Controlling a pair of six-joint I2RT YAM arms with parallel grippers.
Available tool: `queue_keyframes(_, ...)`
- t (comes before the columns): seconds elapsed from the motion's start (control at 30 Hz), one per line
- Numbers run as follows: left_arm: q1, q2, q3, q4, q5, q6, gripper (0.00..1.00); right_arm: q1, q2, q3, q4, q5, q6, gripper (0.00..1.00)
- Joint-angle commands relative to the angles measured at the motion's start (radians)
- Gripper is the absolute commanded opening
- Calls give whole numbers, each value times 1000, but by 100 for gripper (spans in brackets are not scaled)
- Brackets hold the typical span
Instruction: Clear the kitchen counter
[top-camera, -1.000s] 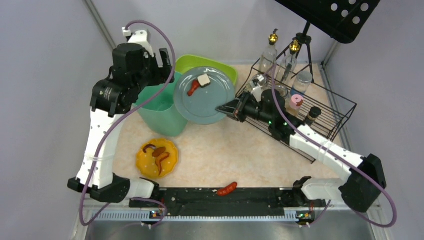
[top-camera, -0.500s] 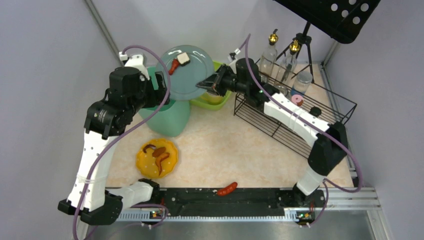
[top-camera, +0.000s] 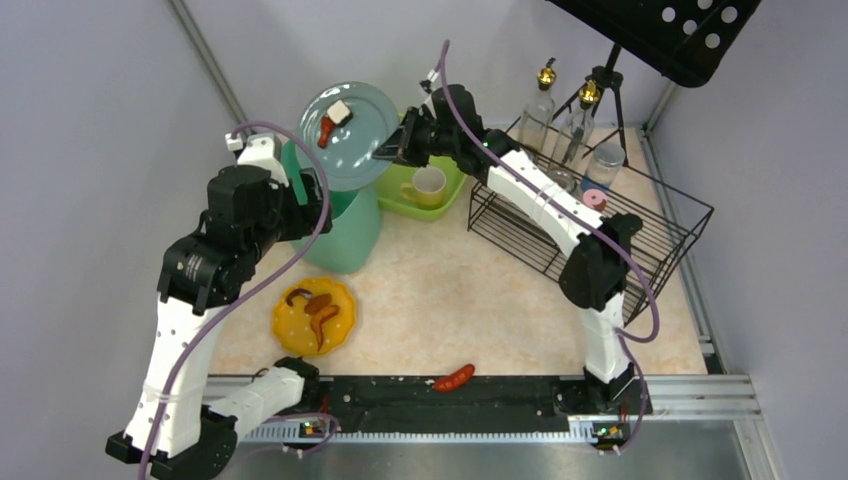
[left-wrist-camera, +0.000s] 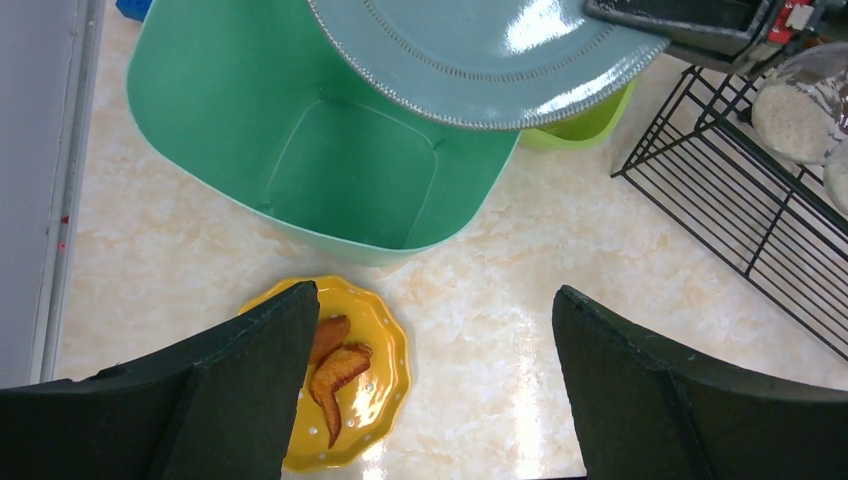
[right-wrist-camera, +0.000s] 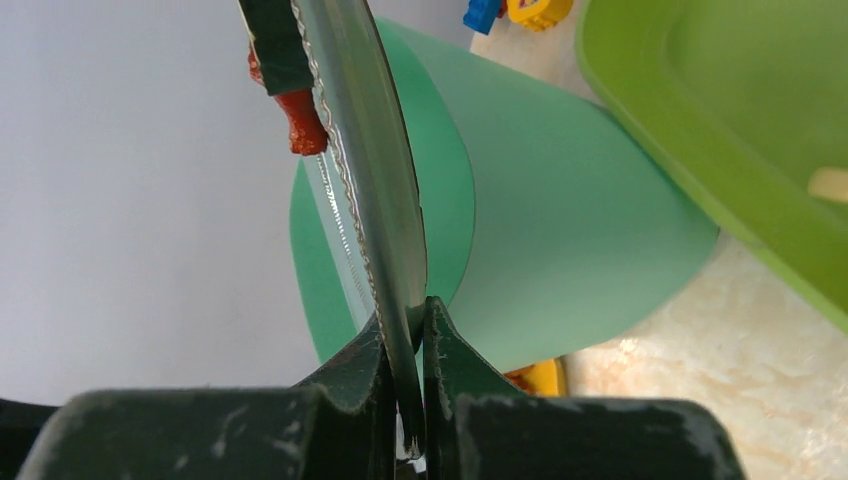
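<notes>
My right gripper (top-camera: 392, 152) is shut on the rim of a grey-blue plate (top-camera: 350, 135) and holds it tilted above the green bin (top-camera: 345, 230). A red food piece (top-camera: 327, 130) and a white cube (top-camera: 339, 112) sit on the plate. In the right wrist view the plate (right-wrist-camera: 370, 170) stands edge-on between the fingers (right-wrist-camera: 355, 375). My left gripper (left-wrist-camera: 430, 330) is open and empty above the beige kitchen counter (top-camera: 470, 290), beside the bin (left-wrist-camera: 330, 160). A yellow plate (top-camera: 315, 315) with chicken pieces lies on the counter.
A lime tray (top-camera: 425, 185) holding a cup stands behind the bin. A black wire rack (top-camera: 590, 230) with bottles and jars fills the right side. A red sausage (top-camera: 453, 378) lies on the black front rail. Small toy blocks (right-wrist-camera: 520, 12) lie near the back wall.
My right arm has carried the plate left and toward the back wall, from beside the wire rack to above the green bin. My left arm has drawn back toward the near left.
</notes>
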Motion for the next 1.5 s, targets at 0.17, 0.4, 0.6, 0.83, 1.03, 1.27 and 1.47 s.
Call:
queue_keyframes(0.17, -2, -34, -4, -1, -35, -6, 92, 4, 123, 366, -11, -41, -190, 0)
queue_keyframes(0.4, -1, -33, -24, 3, -44, -1, 92, 18, 129, 409, -33, 11, -333, 0)
queue_keyframes(0.6, -1, -30, -33, 8, -47, 2, 92, 22, 132, 409, 32, 27, -370, 0)
queue_keyframes(0.83, -2, -21, -50, 15, -56, 7, 92, 25, 144, 441, 117, 45, -333, 0)
queue_keyframes(1.03, -1, -25, -73, 26, -72, 7, 92, 17, 103, 430, 206, 115, -265, 0)
queue_keyframes(1.27, -2, -35, -93, 36, -77, 8, 93, -83, 37, 381, 236, 161, -188, 0)
queue_keyframes(1.47, 1, -31, -98, 48, -74, 15, 93, -160, 18, 311, 247, 155, -147, 0)
